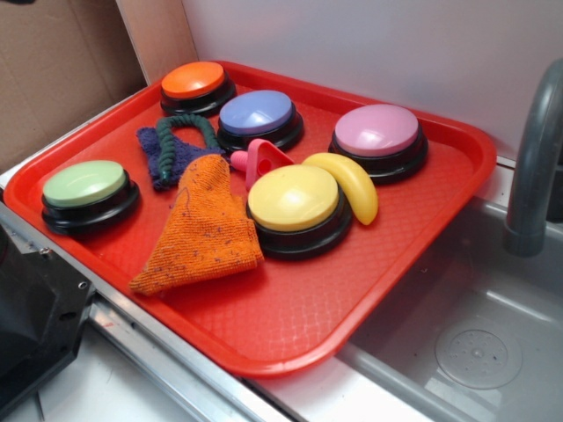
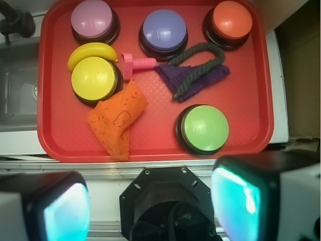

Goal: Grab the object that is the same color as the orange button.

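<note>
On the red tray (image 1: 422,264) in the exterior view, the orange cloth (image 1: 204,230) lies flat near the front, its edge touching the yellow button (image 1: 293,199). At the far corner sits the orange button (image 1: 193,81), with a dark blue-and-green cloth (image 1: 174,151) between it and the orange one. A banana (image 1: 352,183) leans against the yellow button.

From the wrist view, the gripper (image 2: 150,203) hangs over the counter edge, outside the tray, its two fingers (image 2: 251,198) spread wide apart with nothing between them. The orange cloth sits just past the tray's near rim, beside the green button (image 2: 205,129) but apart from it.
</note>
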Tool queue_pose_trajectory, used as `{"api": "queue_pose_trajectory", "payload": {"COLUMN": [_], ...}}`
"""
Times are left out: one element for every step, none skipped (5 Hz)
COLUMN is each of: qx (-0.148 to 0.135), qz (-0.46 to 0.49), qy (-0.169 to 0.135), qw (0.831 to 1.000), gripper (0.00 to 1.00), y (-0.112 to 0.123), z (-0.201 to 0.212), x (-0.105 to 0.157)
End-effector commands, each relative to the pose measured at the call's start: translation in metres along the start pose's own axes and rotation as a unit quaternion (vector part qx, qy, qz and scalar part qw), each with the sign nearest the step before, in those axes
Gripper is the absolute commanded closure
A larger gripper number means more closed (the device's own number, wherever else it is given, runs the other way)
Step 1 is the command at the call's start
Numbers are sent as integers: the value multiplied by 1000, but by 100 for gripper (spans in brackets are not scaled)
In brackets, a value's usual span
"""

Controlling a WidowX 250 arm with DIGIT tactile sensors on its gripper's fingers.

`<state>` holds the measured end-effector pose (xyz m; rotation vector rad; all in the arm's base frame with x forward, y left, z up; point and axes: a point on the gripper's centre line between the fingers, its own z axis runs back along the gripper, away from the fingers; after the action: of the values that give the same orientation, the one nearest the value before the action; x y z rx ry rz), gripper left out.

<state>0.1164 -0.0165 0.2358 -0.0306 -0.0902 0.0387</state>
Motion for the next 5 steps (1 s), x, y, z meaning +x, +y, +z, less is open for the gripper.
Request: {"api": "queue_pose_trajectory", "payload": {"qx": [0,-24,-55,-77,-69], "qz": [0,3,-6,25,52], "qy": [0,-30,-24,-50,-51], "qw": [1000,999,998,996,995], "gripper": [0,0,0,0,0], "y": [0,-16,-32,-44,-54], "z": [0,-20,-52,-86,-122], "x": [0,3,9,15,21]}}
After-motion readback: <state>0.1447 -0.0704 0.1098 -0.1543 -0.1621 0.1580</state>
